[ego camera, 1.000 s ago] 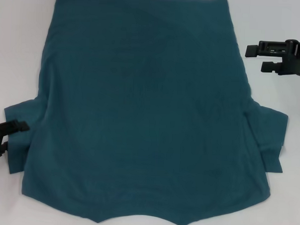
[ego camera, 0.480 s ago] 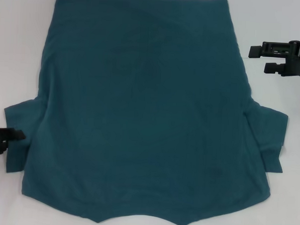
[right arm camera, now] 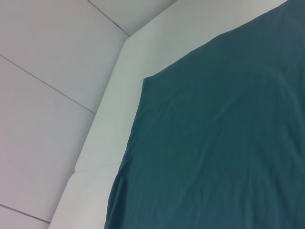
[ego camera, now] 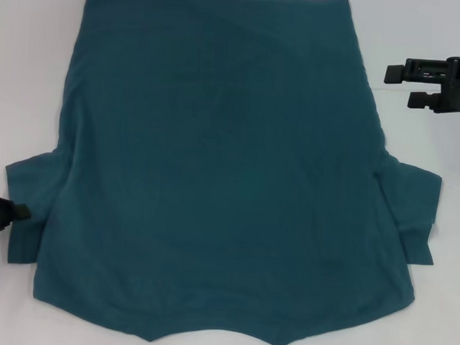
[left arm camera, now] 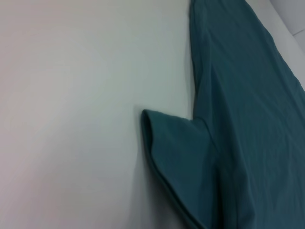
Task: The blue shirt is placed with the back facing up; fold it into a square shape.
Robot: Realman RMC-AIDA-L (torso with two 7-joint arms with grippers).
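While blue shirt [ego camera: 222,172] lay flat, plain side up, across white bench [ego camera: 36,72], left gripper [ego camera: 7,212] sat low at near-left edge, touching left sleeve hem; its jaws were nearly shut. Farther off, right gripper [ego camera: 398,84] hovered beside shirt's right edge, apart from cloth, jaws spread, holding nothing.

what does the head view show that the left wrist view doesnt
Only the head view shows both pincers: the left pincer by the left sleeve, the right pincer open beside the far right edge, plus the shirt's whole outline. Only the left wrist view shows the left sleeve close up, its hem slightly raised. Both show the blue shirt flat on the white table.
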